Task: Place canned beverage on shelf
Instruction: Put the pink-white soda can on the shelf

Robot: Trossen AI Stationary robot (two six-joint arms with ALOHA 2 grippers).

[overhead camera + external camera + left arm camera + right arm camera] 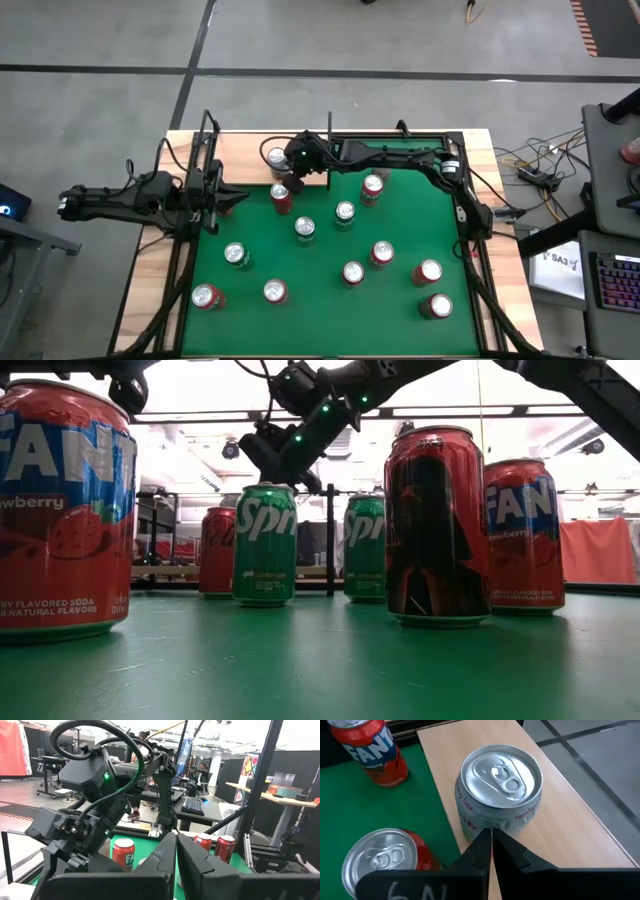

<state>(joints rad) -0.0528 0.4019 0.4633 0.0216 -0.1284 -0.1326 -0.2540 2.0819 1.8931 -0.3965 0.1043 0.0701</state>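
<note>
Can (497,790): silver, standing on the shelf (560,820), top middle of the high view.
Right gripper (491,836): fingers together, empty, just above the can's near side.
Left gripper (176,842): fingers together, empty, at the left edge.
Green mat (320,260): many more cans stand here.

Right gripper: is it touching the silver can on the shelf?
Cannot tell. In the right wrist view, the shut right gripper overlaps the silver can on the shelf; no gap shows.
</note>
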